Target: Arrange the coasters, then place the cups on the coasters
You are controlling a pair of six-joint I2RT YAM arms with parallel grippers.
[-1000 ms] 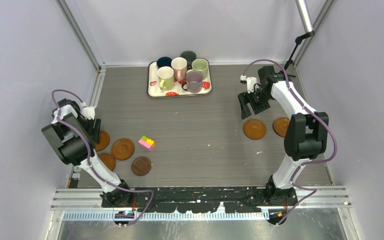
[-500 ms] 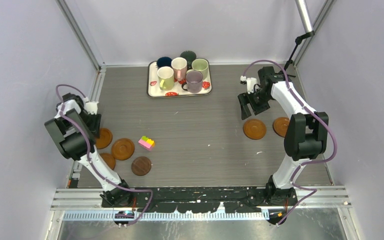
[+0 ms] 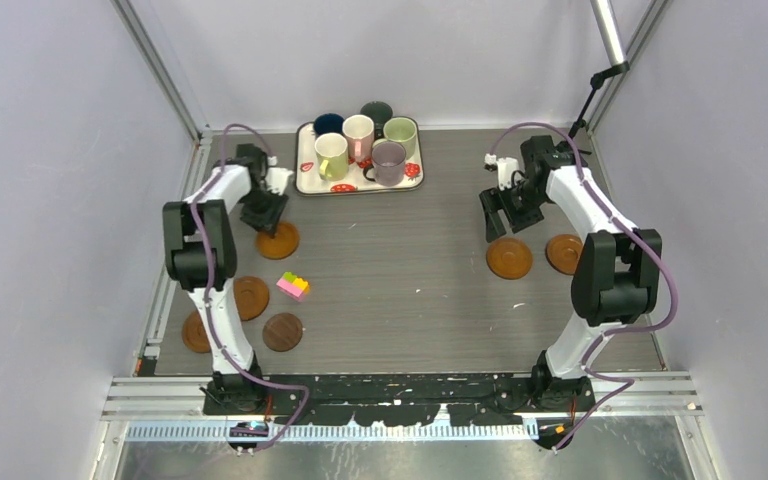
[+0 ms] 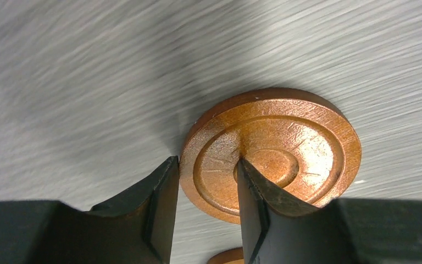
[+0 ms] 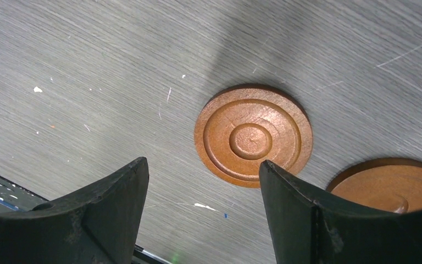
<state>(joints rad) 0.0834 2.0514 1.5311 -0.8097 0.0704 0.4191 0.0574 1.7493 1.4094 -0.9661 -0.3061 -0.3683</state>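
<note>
My left gripper [image 3: 265, 213] is shut on the rim of a brown ringed coaster [image 3: 278, 240] [image 4: 286, 148], just in front of the tray's left corner; one finger is outside the edge, the other presses near its centre. My left gripper [image 4: 206, 170] hides part of that disc. Three coasters lie at near left [image 3: 250, 297] [image 3: 282, 332] [image 3: 196, 332]. Two more coasters [image 3: 509, 258] [image 3: 564, 253] lie at right. My right gripper [image 3: 500, 225] [image 5: 203, 181] hangs open over the nearer coaster [image 5: 253, 135]. Several cups [image 3: 331, 152] [image 3: 388, 157] stand on the tray.
The strawberry-print white tray [image 3: 305, 182] sits at the back centre. A small pink-yellow-green block toy [image 3: 293, 286] lies left of centre. Metal frame posts and grey walls close in both sides, and the arm bases line the near edge.
My left arm swung from the left table edge to just in front of the tray, its jaws closing on a coaster and carrying it along. My right gripper barely shifted.
</note>
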